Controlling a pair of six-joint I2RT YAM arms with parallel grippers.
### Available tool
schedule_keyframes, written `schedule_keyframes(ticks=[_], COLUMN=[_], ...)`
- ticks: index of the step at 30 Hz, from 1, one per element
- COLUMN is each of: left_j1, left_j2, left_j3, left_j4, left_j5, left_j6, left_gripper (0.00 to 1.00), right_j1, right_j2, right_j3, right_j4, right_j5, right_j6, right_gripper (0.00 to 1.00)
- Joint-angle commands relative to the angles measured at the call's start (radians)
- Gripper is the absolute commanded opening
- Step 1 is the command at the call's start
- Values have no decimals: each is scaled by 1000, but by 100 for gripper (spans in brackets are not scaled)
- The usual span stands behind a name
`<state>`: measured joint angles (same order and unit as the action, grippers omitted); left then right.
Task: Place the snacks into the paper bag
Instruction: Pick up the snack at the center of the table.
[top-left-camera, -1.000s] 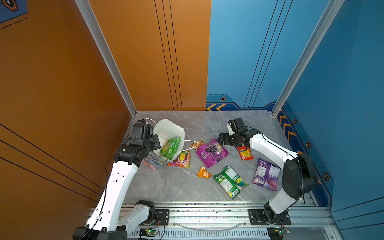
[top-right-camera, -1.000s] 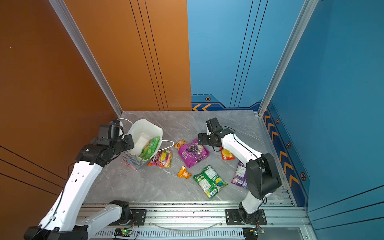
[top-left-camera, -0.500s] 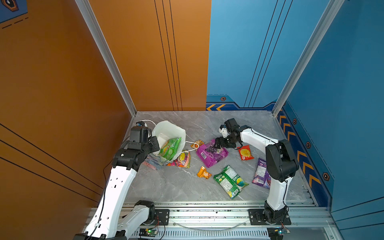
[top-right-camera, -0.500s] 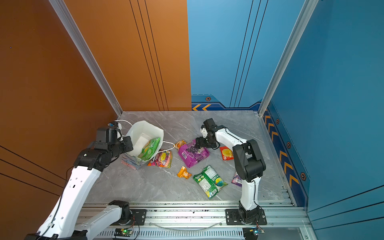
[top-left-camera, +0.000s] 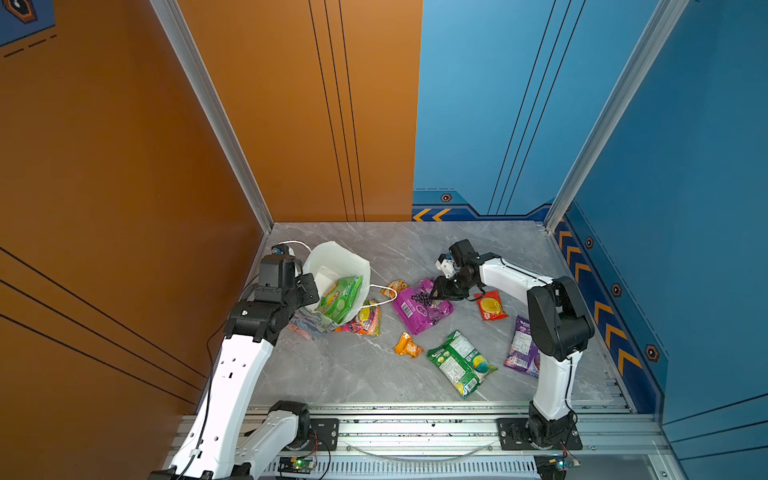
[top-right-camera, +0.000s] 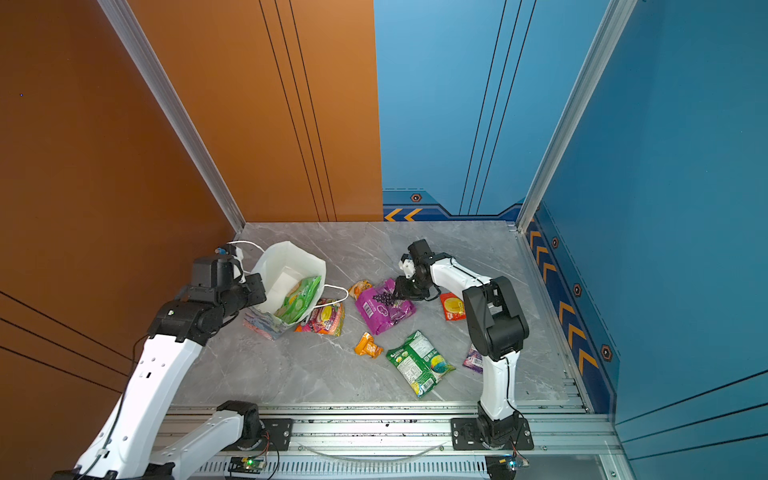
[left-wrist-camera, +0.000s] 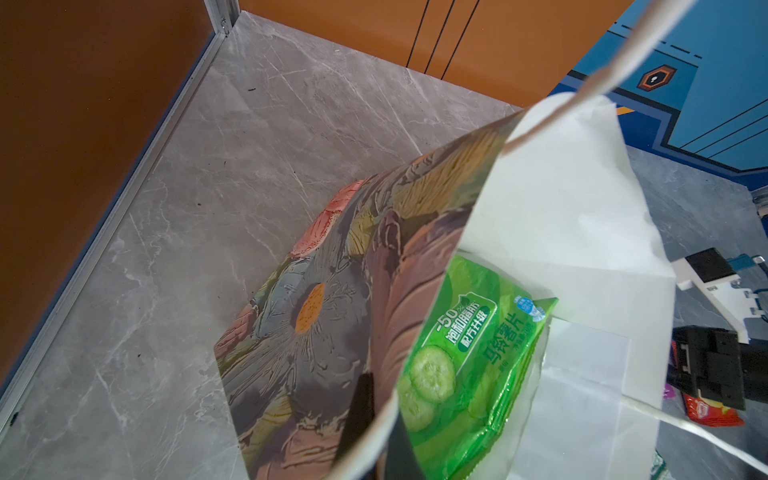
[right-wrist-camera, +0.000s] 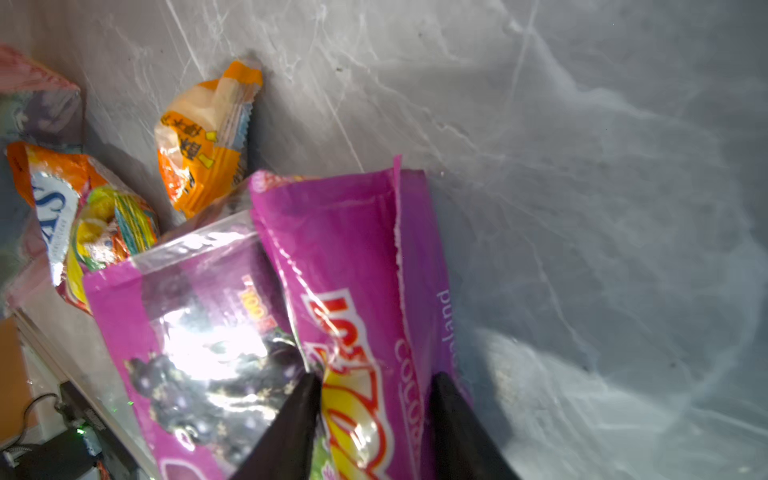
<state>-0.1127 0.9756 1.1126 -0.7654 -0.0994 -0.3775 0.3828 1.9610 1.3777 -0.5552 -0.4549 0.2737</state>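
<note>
Right end effector, narrowly spread, pinches the magenta grape pouch beside the paper bag. The left end effector clamps the bag's rim. Open surface lies beyond the pouch.

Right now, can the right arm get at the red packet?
Probably yes, once freed. The red packet lies uncovered close beside the right end effector, nothing over it. But the jaws are pinching the pink pouch, so that must go first.

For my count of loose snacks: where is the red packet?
In both top views the red packet lies flat beside the right arm, between the magenta pouch and the purple packet.
</note>
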Motion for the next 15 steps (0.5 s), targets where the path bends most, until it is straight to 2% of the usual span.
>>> schedule_keyframes(ticks=[1, 3, 9, 15], left_j1=[9, 9, 7, 4], left_j2=[-14, -12, -10, -2], left_j3=[-20, -19, -20, -20], left_j4=[22, 23, 22, 22], left_j5=[20, 20, -7, -7], left_j6=[10, 6, 5, -2], left_gripper=[0, 0, 0, 0], right_j1=[-2, -5, -5, -2], right_j2=[-26, -52, -146, -272], right_j3=[-69, -98, -204, -319], right_j4=[4, 20, 85, 156], right_j5=[-2, 2, 21, 48], right_j6=[58, 92, 202, 325], right_gripper=[29, 19, 2, 0])
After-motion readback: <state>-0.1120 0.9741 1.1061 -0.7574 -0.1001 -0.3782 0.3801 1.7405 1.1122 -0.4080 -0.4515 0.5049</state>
